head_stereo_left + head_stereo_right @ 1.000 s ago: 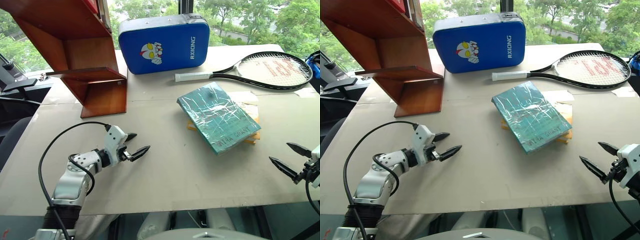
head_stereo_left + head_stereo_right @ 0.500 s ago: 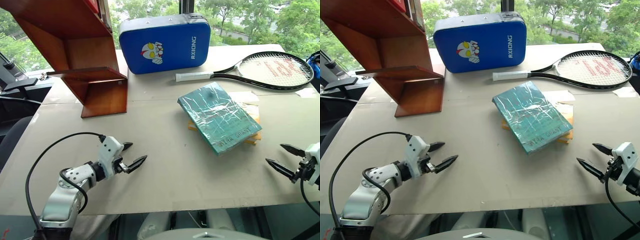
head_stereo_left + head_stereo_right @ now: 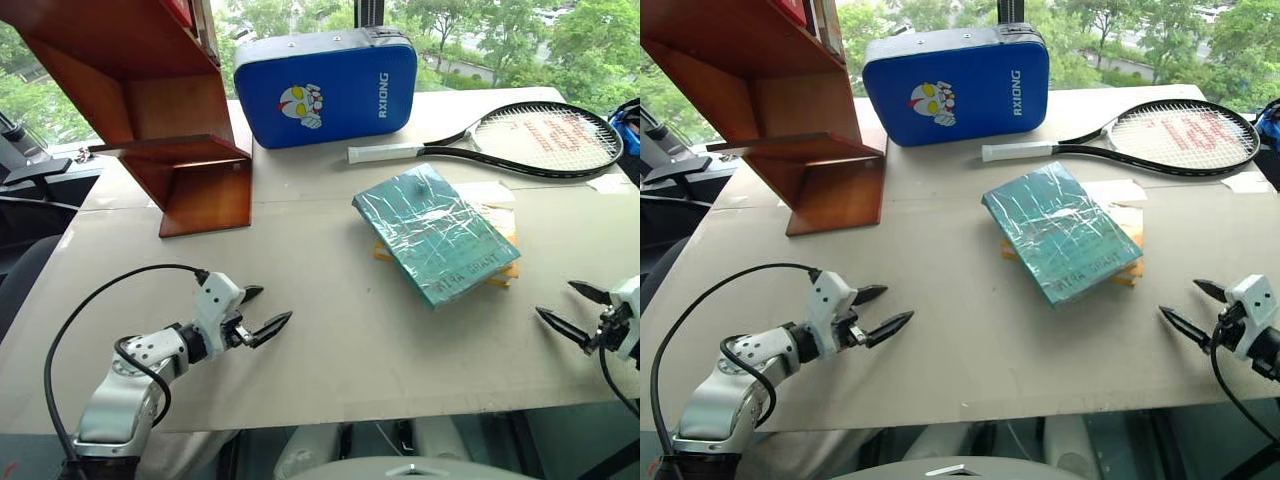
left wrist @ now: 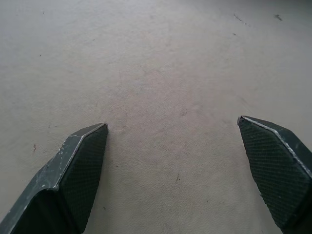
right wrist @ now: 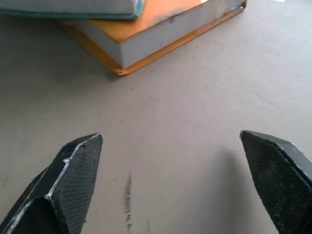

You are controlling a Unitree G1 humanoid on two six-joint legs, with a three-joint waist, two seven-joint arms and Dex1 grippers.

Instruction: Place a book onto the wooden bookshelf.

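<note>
The teal-green book (image 3: pixel 435 232) in crinkled plastic wrap lies flat on the table's right half, on top of a thinner yellow-orange book (image 5: pixel 146 41). The reddish-brown wooden bookshelf (image 3: pixel 190 150) stands at the back left. My left gripper (image 3: pixel 272 305) hovers open over bare table near the front left, empty, pointing toward the middle; its fingers (image 4: pixel 78 165) stand wide apart. My right gripper (image 3: pixel 555 298) is open and empty at the front right, a short way in front of the books and pointing at the orange one's corner.
A blue padded case (image 3: pixel 325 85) with a cartoon face stands at the back centre. A tennis racket (image 3: pixel 540 140) lies at the back right, and a blue object (image 3: pixel 630 125) sits at the right edge. The table's front edge (image 3: pixel 350 412) runs just behind both grippers.
My left gripper has drawn back toward the table's front edge and then stopped. The right gripper has edged slightly forward toward the books. Both stay open.
</note>
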